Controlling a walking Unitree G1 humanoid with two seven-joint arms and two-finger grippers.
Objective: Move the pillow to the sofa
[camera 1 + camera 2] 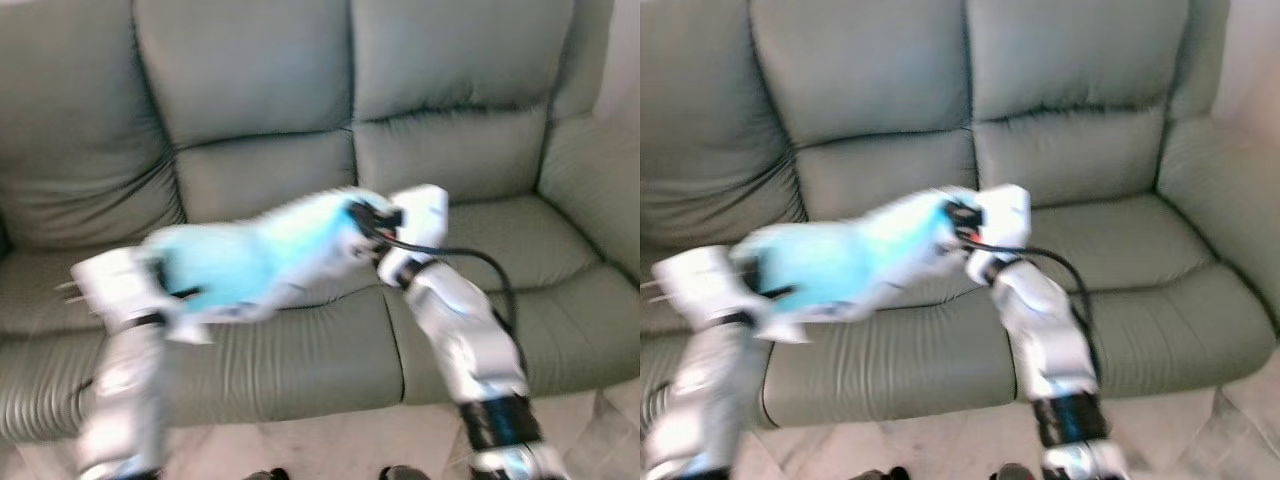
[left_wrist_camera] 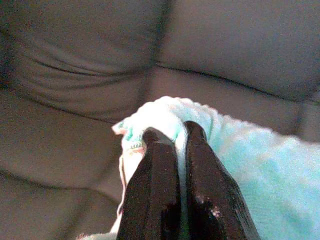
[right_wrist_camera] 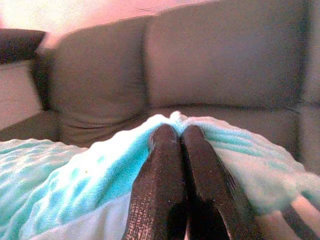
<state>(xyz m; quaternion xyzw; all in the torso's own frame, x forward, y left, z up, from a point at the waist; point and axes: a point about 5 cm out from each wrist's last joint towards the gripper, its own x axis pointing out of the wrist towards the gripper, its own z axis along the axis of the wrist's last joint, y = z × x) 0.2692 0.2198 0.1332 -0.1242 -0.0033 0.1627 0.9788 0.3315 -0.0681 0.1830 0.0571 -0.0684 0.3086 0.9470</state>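
The pillow (image 1: pixel 250 262), light blue and fluffy with a white underside, is held in the air between both grippers, above the front of the middle seat cushion of the sofa (image 1: pixel 300 110). It is stretched from lower left to upper right and is blurred in the head views.

The left gripper (image 2: pixel 171 134) is clamped on the left end of the pillow; in its wrist view the two black fingers (image 2: pixel 152 175) are seen nearly together, with a fold of the blue fabric pinched between their tips. The right gripper (image 3: pixel 173 131) is closed on the right, higher end; its fingers (image 3: pixel 159 170) lie side by side with almost no gap, the pillow's edge caught at their tips and the fabric spread out on both sides.

The sofa is grey-green leather with three back cushions and a padded armrest (image 1: pixel 595 190) at the right. A strip of pale tiled floor (image 1: pixel 330 445) is seen near the robot, below the seat front.

In the right wrist view a dark armrest (image 3: pixel 20 42) and a pale wall behind it are shown at the sofa's far end. In the left wrist view the creased seam between seat and back is shown beyond the pillow.
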